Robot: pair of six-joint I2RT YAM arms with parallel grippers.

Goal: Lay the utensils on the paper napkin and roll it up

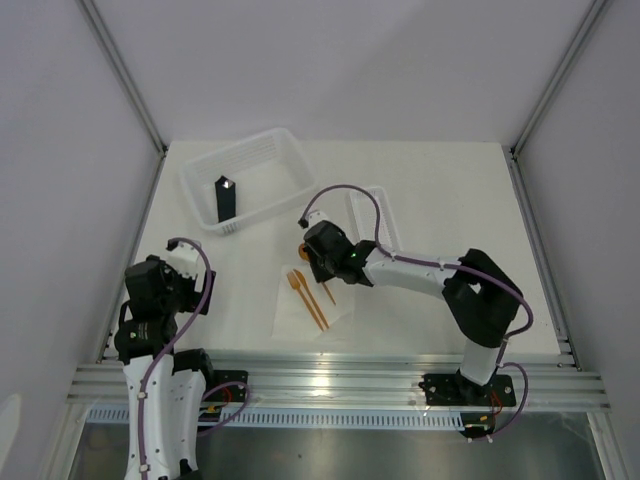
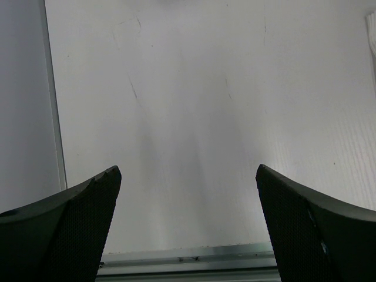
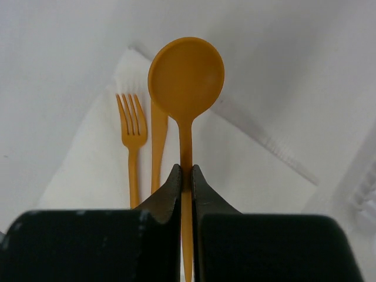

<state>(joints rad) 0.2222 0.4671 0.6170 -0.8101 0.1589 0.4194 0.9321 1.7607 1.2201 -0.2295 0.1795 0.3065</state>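
The white paper napkin [image 3: 88,164] lies flat, also seen in the top view [image 1: 340,312]. An orange fork [image 3: 133,132] and an orange knife [image 3: 157,141] lie side by side on it. My right gripper [image 3: 183,167] is shut on the handle of the orange spoon [image 3: 185,76] and holds it over the napkin just right of the knife, bowl pointing away. In the top view the right gripper [image 1: 318,266] is over the napkin's far edge, with orange pieces [image 1: 312,312] below it. My left gripper [image 2: 188,170] is open and empty over bare table, far left [image 1: 186,258].
A large white slotted basket [image 1: 262,145] stands at the back left with a black upright block [image 1: 226,198] in it. A narrow white ribbed tray [image 1: 382,222] lies behind the right arm, and shows at the right wrist view's edge [image 3: 359,188]. A metal rail [image 1: 330,385] runs along the near edge.
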